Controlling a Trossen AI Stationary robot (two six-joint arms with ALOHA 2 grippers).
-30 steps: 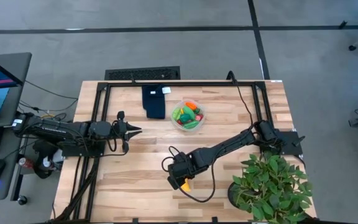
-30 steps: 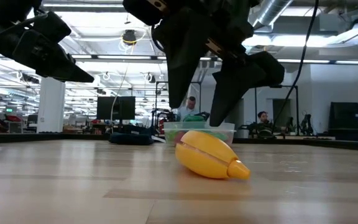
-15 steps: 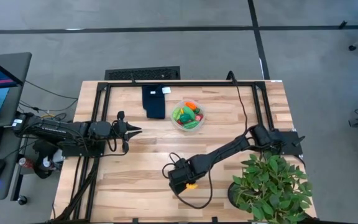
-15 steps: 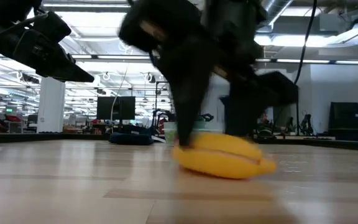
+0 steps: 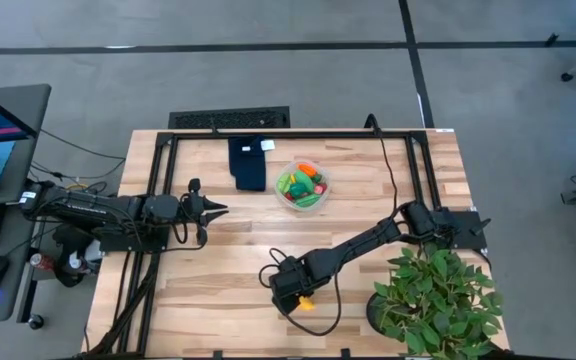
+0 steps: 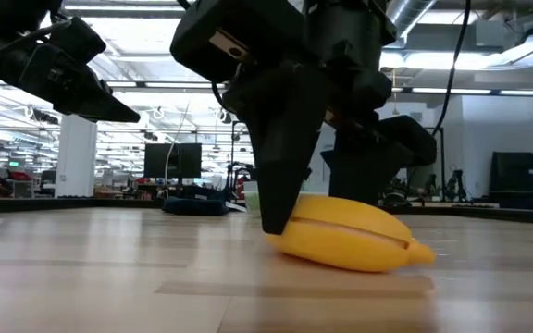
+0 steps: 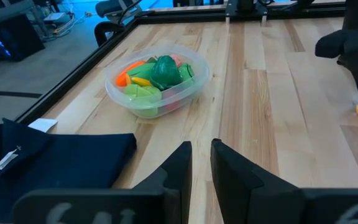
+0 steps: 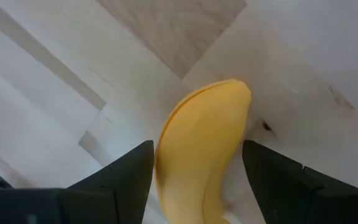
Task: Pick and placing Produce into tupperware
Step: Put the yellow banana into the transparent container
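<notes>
- Right gripper (image 8: 191, 168) down at table level at about 6 o'clock of the tabletop, fingers spread wide either side of the toy banana (image 6: 345, 233); not closed on it, banana lying on the wood between them.
- Left gripper (image 7: 201, 165) waits at 9 o'clock, fingers nearly together with a narrow gap, holding nothing.
- Tupperware (image 5: 304, 185) sits at about 12 o'clock, well apart from the banana, already holding green and orange produce; dark blue cloth (image 5: 249, 163) just beside it at its 9 o'clock.
- Risk: banana is smooth and curved, resting on its side; a close off its thick middle could make it roll or squirt out.
- Risk: fingertips are a little above the wood, so pressing lower may scrape or jam.
- Risk: potted plant (image 5: 436, 303) near the right arm at 4 o'clock; a wide swing could brush its leaves.
- Surface: light wooden plank table (image 5: 218, 270), black frame rails.
- Room: open workspace, ceiling lights, monitors, a seated person far behind.
</notes>
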